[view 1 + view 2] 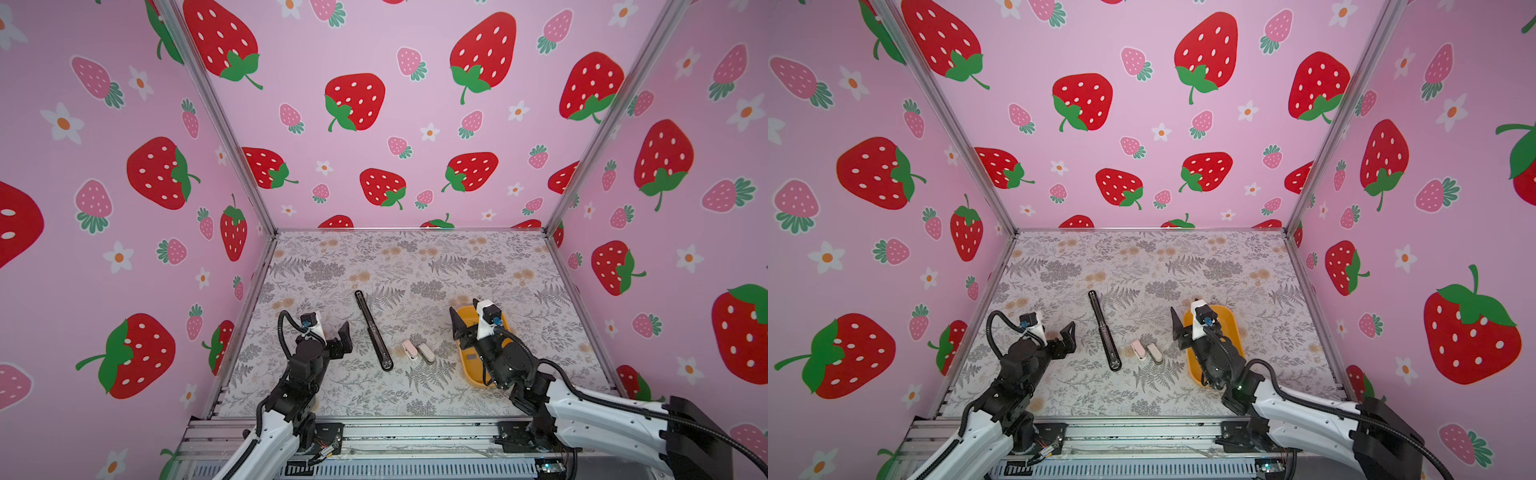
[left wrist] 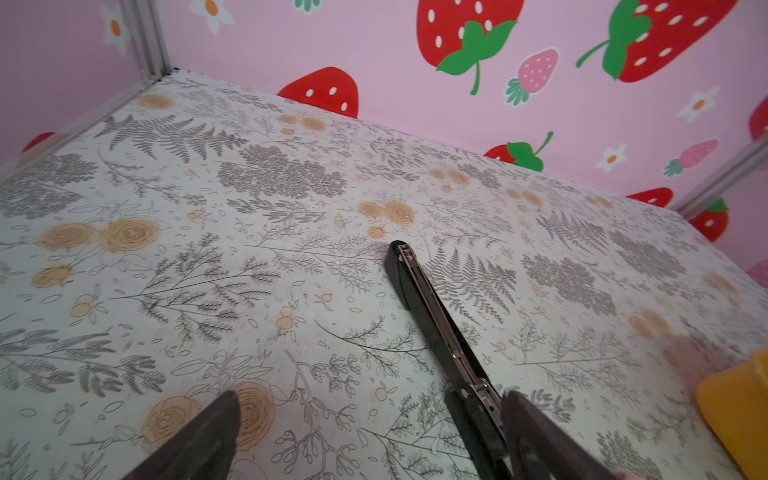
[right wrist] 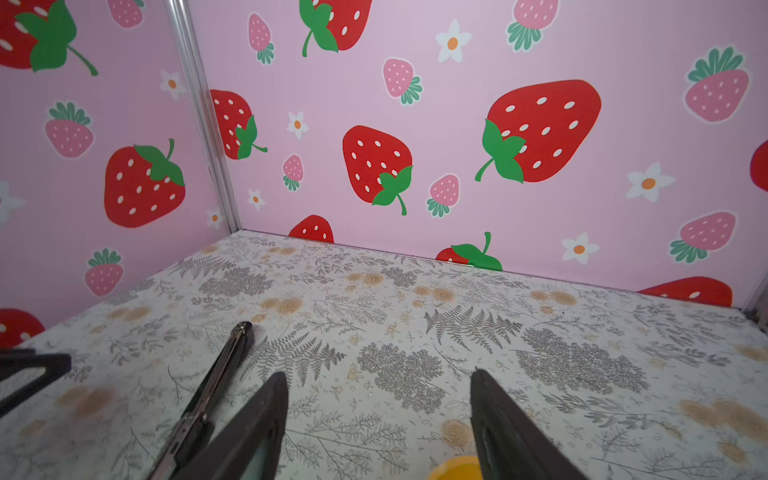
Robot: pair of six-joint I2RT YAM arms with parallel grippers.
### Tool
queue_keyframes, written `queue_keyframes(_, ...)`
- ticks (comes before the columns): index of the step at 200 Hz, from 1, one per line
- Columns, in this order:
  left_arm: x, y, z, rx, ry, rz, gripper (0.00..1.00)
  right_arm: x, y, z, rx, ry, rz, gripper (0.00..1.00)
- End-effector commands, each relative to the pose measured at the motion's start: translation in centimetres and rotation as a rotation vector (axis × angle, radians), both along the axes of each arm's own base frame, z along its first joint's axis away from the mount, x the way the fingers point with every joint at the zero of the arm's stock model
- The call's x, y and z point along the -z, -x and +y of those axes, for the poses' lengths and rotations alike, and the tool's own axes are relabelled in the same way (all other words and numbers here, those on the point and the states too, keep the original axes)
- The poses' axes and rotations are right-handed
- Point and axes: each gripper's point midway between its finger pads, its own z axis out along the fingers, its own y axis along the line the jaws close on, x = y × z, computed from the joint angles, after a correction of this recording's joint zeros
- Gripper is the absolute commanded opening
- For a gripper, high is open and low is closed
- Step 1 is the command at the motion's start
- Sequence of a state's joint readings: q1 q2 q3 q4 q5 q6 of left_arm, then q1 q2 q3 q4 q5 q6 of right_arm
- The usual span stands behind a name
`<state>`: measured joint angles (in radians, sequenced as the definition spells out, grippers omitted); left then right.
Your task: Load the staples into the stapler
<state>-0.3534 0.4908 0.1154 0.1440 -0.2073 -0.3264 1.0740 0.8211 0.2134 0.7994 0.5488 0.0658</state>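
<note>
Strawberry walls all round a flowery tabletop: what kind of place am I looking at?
Probably a small robot test booth, not a lived-in room: printed strawberry panels set in a bare metal frame, and a left arm and right arm mounted on a rail at the front of the table.

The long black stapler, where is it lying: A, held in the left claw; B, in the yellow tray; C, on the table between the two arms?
C: the long black stapler lies flat on the table, well clear of the yellow tray.
</note>
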Motion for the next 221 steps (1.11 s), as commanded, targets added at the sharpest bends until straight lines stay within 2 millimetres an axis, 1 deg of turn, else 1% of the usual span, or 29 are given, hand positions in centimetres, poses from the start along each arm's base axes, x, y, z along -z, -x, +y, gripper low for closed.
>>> queue_keyframes(1, -5.2, -0.6, -1.8, 0.113, -0.037, -0.134, 0.99, 1.2, 1.2, -0.4, -0.067, 0.149, -0.085, 0.72)
queue_keyframes(13, -7.6, -0.9, -2.1, 0.126, -0.052, -0.168, 0.99, 1.5, 0.9, -1.5, -0.034, 0.153, -0.094, 0.69)
queue_keyframes(21, -8.6, -1.2, -2.6, 0.155, -0.072, -0.187, 0.99, 1.8, 0.6, -2.3, -0.007, 0.130, -0.085, 0.68)
queue_keyframes(36, -10.5, -1.8, -3.6, 0.202, -0.092, -0.216, 0.99, 2.6, 0.1, -2.6, -0.008, 0.128, -0.065, 0.64)
queue_keyframes(47, -11.6, -2.5, -4.4, 0.240, -0.112, -0.222, 0.99, 3.1, -0.6, -3.0, 0.020, 0.135, -0.044, 0.64)
queue_keyframes(57, -12.1, -3.2, -5.5, 0.289, -0.137, -0.215, 0.99, 3.6, -1.1, -3.3, 0.048, 0.146, -0.027, 0.65)
queue_keyframes(61, -12.1, -3.5, -6.1, 0.321, -0.153, -0.211, 0.99, 3.9, -1.4, -3.4, 0.059, 0.152, -0.021, 0.65)
queue_keyframes(69, -12.7, -3.8, -7.3, 0.385, -0.184, -0.217, 0.99, 4.6, -1.8, -3.6, 0.088, 0.171, -0.005, 0.65)
queue_keyframes(74, -12.9, -4.1, -8.0, 0.422, -0.203, -0.219, 0.99, 4.7, -2.1, -3.8, 0.105, 0.172, -0.002, 0.65)
queue_keyframes(85, -13.1, -4.2, -10.2, 0.559, -0.260, -0.229, 0.99, 5.2, -2.5, -3.8, 0.118, 0.185, 0.011, 0.65)
queue_keyframes(94, -12.7, -4.2, -11.8, 0.659, -0.327, -0.227, 0.99, 5.6, -2.7, -3.6, 0.118, 0.196, 0.016, 0.65)
queue_keyframes(100, -12.1, -4.2, -12.8, 0.729, -0.376, -0.215, 0.98, 5.4, -2.8, -3.6, 0.122, 0.194, 0.011, 0.65)
queue_keyframes(103, -11.8, -4.1, -13.3, 0.765, -0.402, -0.205, 0.96, 6.1, -3.0, -3.5, 0.123, 0.215, 0.025, 0.65)
queue_keyframes(108, -11.2, -3.9, -14.1, 0.821, -0.445, -0.185, 0.95, 6.3, -3.1, -3.5, 0.132, 0.219, 0.031, 0.64)
queue_keyframes(115, -10.8, -3.9, -14.9, 0.874, -0.500, -0.161, 0.94, 6.3, -3.3, -3.6, 0.142, 0.220, 0.033, 0.64)
queue_keyframes(116, -11.1, -4.1, -15.1, 0.874, -0.508, -0.171, 0.94, 6.2, -3.3, -3.6, 0.142, 0.218, 0.033, 0.64)
queue_keyframes(117, -10.5, -4.0, -15.1, 0.886, -0.514, -0.148, 0.93, 6.2, -3.3, -3.6, 0.143, 0.218, 0.033, 0.64)
queue_keyframes(128, -9.4, -4.0, -16.1, 0.944, -0.590, -0.104, 0.91, 6.2, -3.2, -3.8, 0.143, 0.210, 0.029, 0.64)
queue_keyframes(137, -8.5, -3.7, -16.9, 1.013, -0.650, -0.088, 0.87, 6.1, -3.1, -4.0, 0.144, 0.199, 0.023, 0.64)
queue_keyframes(144, -7.4, -3.0, -17.8, 1.088, -0.687, -0.081, 0.85, 6.1, -3.0, -4.3, 0.147, 0.190, 0.021, 0.64)
queue_keyframes(149, -6.7, -2.1, -18.5, 1.158, -0.714, -0.086, 0.85, 6.3, -3.0, -4.5, 0.151, 0.189, 0.026, 0.64)
queue_keyframes(150, -6.5, -1.9, -18.6, 1.172, -0.721, -0.088, 0.85, 5.9, -3.0, -4.6, 0.152, 0.177, 0.018, 0.64)
queue_keyframes(156, -5.6, -0.4, -19.4, 1.275, -0.737, -0.095, 0.84, 5.4, -2.8, -4.9, 0.154, 0.151, 0.005, 0.64)
queue_keyframes(166, -4.4, 2.0, -20.5, 1.433, -0.769, -0.125, 0.85, 5.3, -2.7, -5.3, 0.154, 0.130, 0.002, 0.64)
queue_keyframes(177, -2.9, 3.7, -21.3, 1.553, -0.814, -0.145, 0.84, 5.2, -2.6, -5.8, 0.152, 0.107, -0.003, 0.65)
queue_keyframes(188, -1.5, 4.5, -21.9, 1.623, -0.855, -0.137, 0.84, 5.0, -2.5, -6.1, 0.149, 0.086, -0.009, 0.66)
queue_keyframes(221, 2.3, 5.7, -23.0, 1.750, -0.977, -0.050, 0.78, 5.1, -2.6, -6.4, 0.143, 0.071, -0.003, 0.68)
